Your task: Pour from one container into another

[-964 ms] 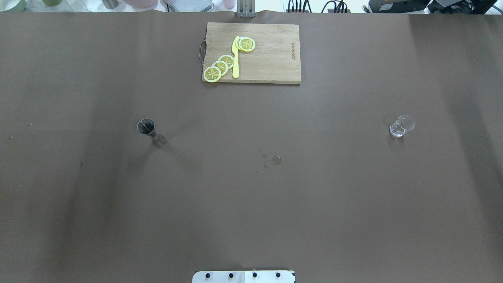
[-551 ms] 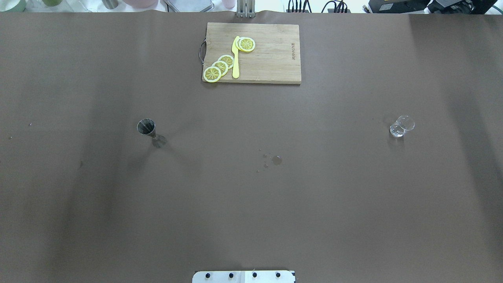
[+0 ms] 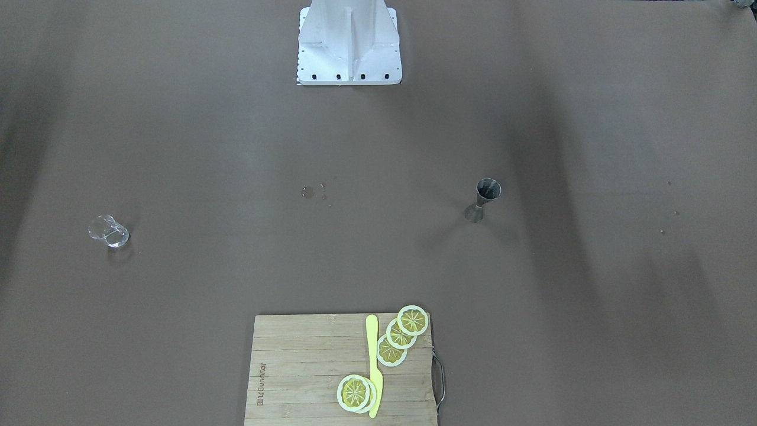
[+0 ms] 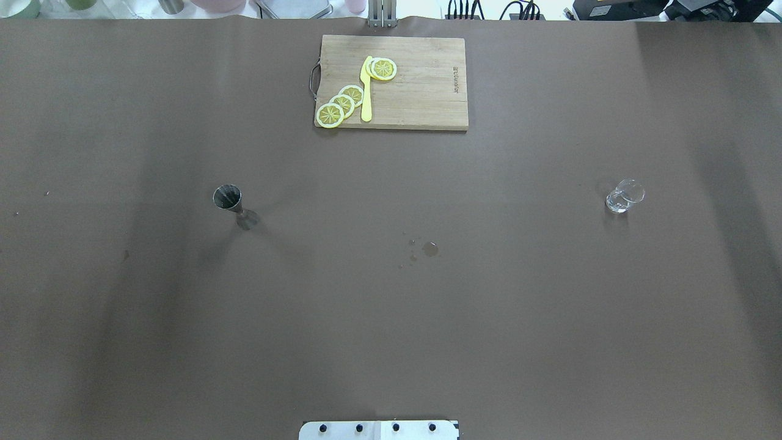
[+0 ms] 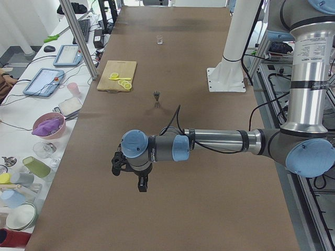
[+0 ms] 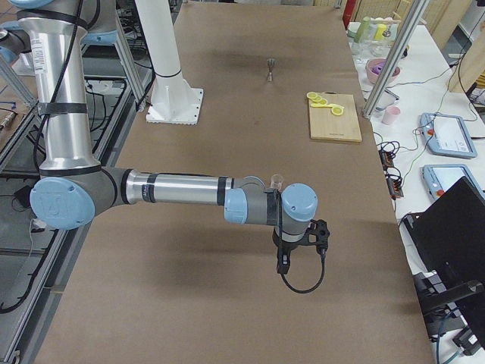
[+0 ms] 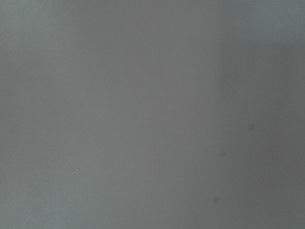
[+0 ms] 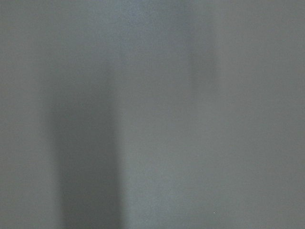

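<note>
Jigger (image 4: pixel 235 206) and glass (image 4: pixel 624 195) stood well apart overhead | your side views alone showed left gripper (image 5: pixel 140 183) and right gripper (image 6: pixel 282 262) | you couldn't tell either's opening

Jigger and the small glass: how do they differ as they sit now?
The jigger is opaque metal; the glass is clear. The jigger is tall with a pinched waist; the glass is squat. The jigger stands on the robot's left half of the table, the glass on its right half. Both stand upright with nothing holding them.
</note>
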Robot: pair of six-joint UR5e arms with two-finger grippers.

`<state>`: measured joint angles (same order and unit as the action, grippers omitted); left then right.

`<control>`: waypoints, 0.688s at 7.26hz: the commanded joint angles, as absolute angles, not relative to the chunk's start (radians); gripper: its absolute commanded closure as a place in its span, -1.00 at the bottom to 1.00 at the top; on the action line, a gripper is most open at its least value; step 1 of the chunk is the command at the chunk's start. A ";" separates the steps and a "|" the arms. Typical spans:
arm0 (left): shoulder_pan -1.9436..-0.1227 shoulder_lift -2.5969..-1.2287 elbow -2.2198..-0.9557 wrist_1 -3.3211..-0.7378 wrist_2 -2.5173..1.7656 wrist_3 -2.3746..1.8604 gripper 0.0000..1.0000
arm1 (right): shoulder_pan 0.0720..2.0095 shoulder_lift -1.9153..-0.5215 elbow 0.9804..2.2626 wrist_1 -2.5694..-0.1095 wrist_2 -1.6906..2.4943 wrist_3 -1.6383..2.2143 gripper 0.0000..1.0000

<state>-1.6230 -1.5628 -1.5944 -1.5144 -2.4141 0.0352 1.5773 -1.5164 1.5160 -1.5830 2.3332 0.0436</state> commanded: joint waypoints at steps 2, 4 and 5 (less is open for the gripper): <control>-1.623 -1.559 -1.594 -1.513 -2.413 0.037 -0.96 | 1.578 -1.514 1.520 -1.583 2.333 0.044 -1.00; -1.623 -1.563 -1.591 -1.511 -2.413 0.035 -0.96 | 1.578 -1.516 1.520 -1.583 2.333 0.044 -1.00; -1.624 -1.559 -1.595 -1.509 -2.414 0.037 -0.97 | 1.578 -1.516 1.520 -1.583 2.333 0.044 -1.00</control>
<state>-1.6231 -1.5605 -1.5908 -1.5112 -2.4132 0.0362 1.5785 -1.5150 1.5200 -1.5831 2.3332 0.0444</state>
